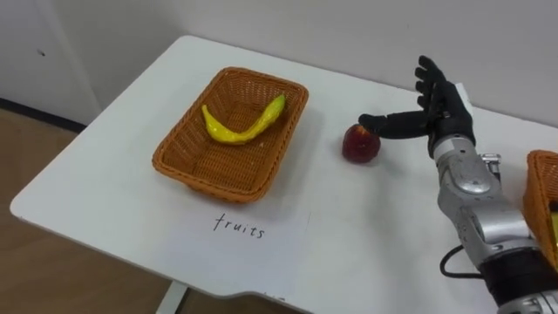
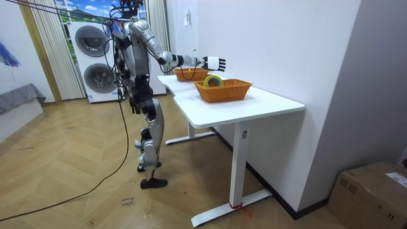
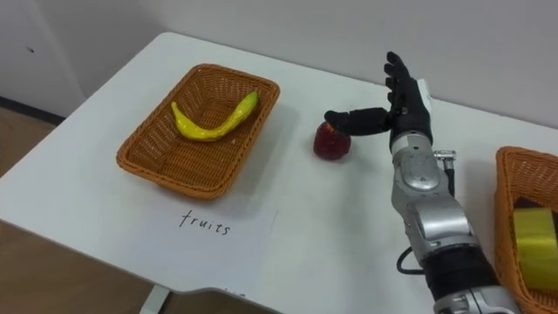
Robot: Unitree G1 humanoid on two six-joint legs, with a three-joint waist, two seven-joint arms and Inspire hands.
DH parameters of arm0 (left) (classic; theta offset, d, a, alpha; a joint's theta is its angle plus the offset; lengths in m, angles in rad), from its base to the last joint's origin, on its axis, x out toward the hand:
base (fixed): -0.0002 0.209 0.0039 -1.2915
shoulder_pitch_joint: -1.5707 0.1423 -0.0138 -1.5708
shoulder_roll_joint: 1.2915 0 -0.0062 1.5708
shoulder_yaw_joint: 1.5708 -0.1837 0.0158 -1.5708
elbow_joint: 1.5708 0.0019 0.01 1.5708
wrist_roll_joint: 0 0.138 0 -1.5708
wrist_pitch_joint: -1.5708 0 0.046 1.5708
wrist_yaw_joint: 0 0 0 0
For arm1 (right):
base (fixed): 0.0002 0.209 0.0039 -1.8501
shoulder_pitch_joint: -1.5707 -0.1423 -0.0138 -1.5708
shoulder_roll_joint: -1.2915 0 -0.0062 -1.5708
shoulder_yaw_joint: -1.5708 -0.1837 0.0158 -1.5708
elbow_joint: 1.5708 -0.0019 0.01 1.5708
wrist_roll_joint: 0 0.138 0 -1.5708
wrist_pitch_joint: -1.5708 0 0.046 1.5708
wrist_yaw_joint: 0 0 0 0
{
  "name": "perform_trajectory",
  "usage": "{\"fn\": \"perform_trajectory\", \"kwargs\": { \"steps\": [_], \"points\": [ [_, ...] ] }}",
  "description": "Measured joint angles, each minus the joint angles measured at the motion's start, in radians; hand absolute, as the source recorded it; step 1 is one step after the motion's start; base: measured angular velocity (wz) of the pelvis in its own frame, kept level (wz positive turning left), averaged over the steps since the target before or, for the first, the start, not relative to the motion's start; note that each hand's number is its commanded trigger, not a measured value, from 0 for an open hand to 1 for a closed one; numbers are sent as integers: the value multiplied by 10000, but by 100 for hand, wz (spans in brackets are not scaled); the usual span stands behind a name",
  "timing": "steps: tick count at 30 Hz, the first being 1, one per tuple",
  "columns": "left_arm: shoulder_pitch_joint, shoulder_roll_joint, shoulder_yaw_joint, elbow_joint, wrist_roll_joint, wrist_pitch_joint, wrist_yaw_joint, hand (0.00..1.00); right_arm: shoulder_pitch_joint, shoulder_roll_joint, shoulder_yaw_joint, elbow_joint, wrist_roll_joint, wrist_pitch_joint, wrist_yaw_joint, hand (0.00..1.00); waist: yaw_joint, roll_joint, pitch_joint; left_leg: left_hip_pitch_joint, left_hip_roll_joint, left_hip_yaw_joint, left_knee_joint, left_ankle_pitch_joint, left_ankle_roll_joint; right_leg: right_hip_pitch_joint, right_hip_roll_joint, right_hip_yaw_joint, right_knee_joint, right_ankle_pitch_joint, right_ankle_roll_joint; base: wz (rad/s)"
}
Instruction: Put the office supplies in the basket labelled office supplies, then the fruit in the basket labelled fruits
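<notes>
**Apple at the thumb of an open right hand**

Apple [image 1: 360, 144], red, sits on the white tabletop [image 1: 366, 240] between the wicker basket [image 1: 179, 166] on the robot's left and the right hand [image 1: 446, 109], apart from the basket's wall. The hand's fingers [image 1: 427, 74] are straight and slightly spread, pointing away from the robot and grasping nothing. The thumb reaches sideways toward the apple, with its tip at the apple's top. Whether the tip touches the skin or hangs just above it cannot be told.

A yellow banana [image 1: 240, 129] lies curved across the floor of the wicker basket. A sheet of paper [image 1: 261, 249] with handwriting lies flat on the tabletop, just in front of that basket.

At the right edge a second wicker basket [image 3: 513, 192] is cut off. The yellow roll [image 3: 534, 237] inside it shows only in part, and what kind of roll it is is hard to make out.

In the room view the robot stands upright at the tabletop's side, with its right arm stretched out over the tabletop.
</notes>
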Motion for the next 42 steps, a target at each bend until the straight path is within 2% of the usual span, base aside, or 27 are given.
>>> {"fn": "perform_trajectory", "kwargs": {
  "steps": [24, 27, 34, 42],
  "points": [
    [40, -18, -31, 0, -12, -1, 1, 0, 0, 202, 219, 60, 249, 0, 16, 0, -7, -9, 49, 93, -43, 5, 3, 2, 3, 161, -38, -72, -58, -39, 53, 1],
    [48, -24, -9, 2, -10, -1, 15, 0, 0, 200, 238, 342, 228, 0, 210, 0, -14, -40, 31, 98, -45, 15, 56, 3, 8, 167, -48, -76, -49, -42, 60, 3],
    [43, -51, -24, 6, -7, -2, 9, 0, -2, 200, 269, 623, 161, 2, 497, 0, -8, 32, 53, 93, -35, -38, 30, 2, 7, 204, -43, -165, -17, -43, 60, 2],
    [204, -45, -22, 34, -12, 214, 6, 0, -2, 216, 735, 1300, -293, 42, 651, 0, 45, -43, 36, 74, -42, -38, 62, 2, 7, 206, -54, -222, -18, -43, 60, 0]
  ]
}}
